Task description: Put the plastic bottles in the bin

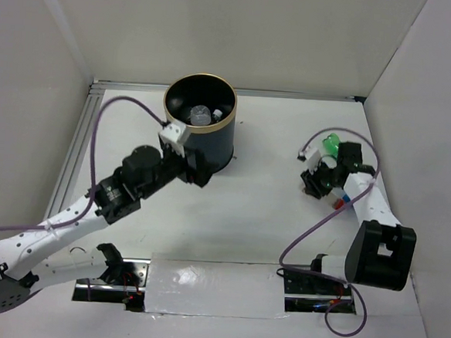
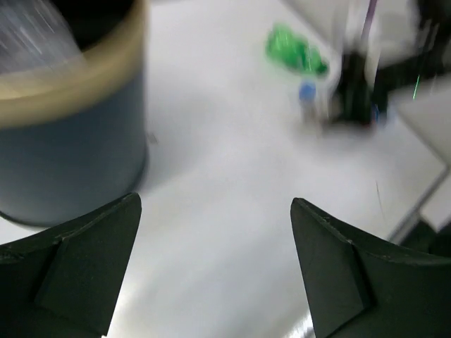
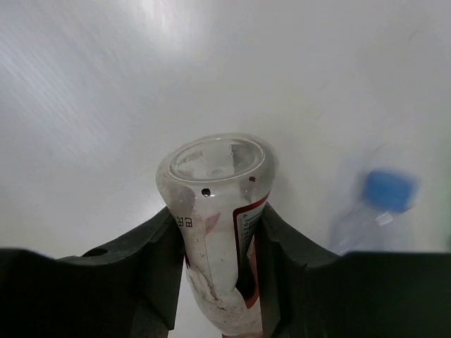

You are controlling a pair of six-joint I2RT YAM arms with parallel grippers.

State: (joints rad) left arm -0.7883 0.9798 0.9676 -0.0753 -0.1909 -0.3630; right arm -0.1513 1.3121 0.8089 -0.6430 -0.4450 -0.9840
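Note:
The bin [image 1: 216, 141] is a dark can with a gold rim at the back of the table, with clear bottles [image 1: 201, 115] lying inside. My left gripper [image 1: 197, 169] hangs beside its near wall, and its jaws [image 2: 215, 201] are open and empty. On the right, my right gripper [image 3: 218, 215] is shut on a clear bottle with a red label [image 3: 218, 183], whose base faces the camera. A clear bottle with a blue cap [image 3: 384, 201] lies just to its right. A green bottle [image 1: 332, 142] lies behind the right gripper [image 1: 316, 179].
White walls close in the table on the left, back and right. An aluminium rail [image 1: 76, 139] runs along the left edge. Purple cables [image 1: 96, 141] loop off both arms. A taped foil strip [image 1: 213, 288] lies between the arm bases.

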